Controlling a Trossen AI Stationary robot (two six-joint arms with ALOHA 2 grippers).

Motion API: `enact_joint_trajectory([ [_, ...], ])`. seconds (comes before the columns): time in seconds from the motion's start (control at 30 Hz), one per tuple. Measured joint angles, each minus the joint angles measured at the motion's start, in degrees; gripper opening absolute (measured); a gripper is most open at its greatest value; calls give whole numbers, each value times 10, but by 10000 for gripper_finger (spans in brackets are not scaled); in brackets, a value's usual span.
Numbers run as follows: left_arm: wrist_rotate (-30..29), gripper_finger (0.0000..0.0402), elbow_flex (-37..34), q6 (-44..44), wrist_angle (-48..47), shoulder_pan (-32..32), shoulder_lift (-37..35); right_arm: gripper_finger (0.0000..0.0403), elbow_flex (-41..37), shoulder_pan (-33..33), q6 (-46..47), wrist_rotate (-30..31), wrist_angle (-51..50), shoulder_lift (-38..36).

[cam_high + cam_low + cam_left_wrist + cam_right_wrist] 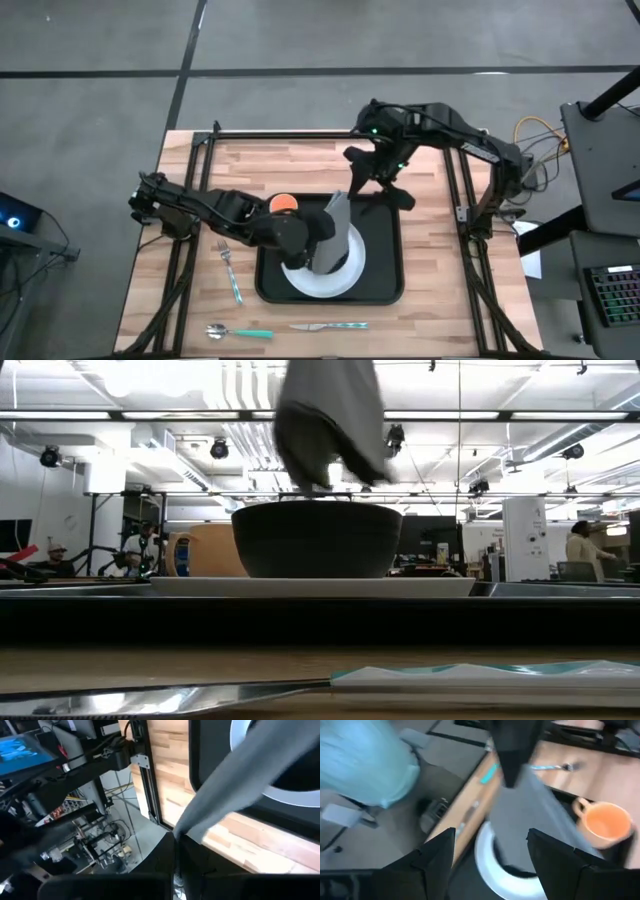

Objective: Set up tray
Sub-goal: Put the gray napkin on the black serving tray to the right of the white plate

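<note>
Steel and teal plastic cutlery is noted nearest the desk's (430, 300) front edge: a knife (328, 326) and spoon (238, 332) lying flat, a fork (230, 270) just beside the tray's left side, all apart from the tray. The tray (392, 285), black and low-rimmed, is found at the middle of the desk, carrying a white plate (335, 285) with a dark bowl (315, 540) set on it. Above the bowl a grey napkin (335, 235) is held aloft by one end in the left pincer (175, 837), whose fingers are seen closed tight on the cloth; the rest hangs slack over plate and bowl. An orange mug (284, 203) is seen at the tray's far left corner, partly hidden by the left arm. Farther back, the right pincer (490, 850) is held over the tray's far edge with jaws partly open and nothing between them, the napkin's free part lying ahead of it. The step in hand is judged to be a two-arm handling of the napkin. For a clean result, the loose end should be entered squarely between the open jaws before closing, the left grip kept firm, and the cloth kept clear of the bowl's rim.
</note>
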Motion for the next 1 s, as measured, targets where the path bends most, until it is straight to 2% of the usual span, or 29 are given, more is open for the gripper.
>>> enact_joint_trajectory([
  [0.1,-1,0,-3,-1,-2,-8,1,235,-2,-1,-20,23,0,6],
  [0.73,-25,0,-3,20,27,-14,1,235,-32,-1,-34,14,74,21],
  [0.87,-25,0,-3,22,28,-15,1,235,-48,-1,-37,-21,91,22],
  [1.0,-25,0,-3,22,28,-16,1,235,-71,-1,-34,-25,108,23],
])
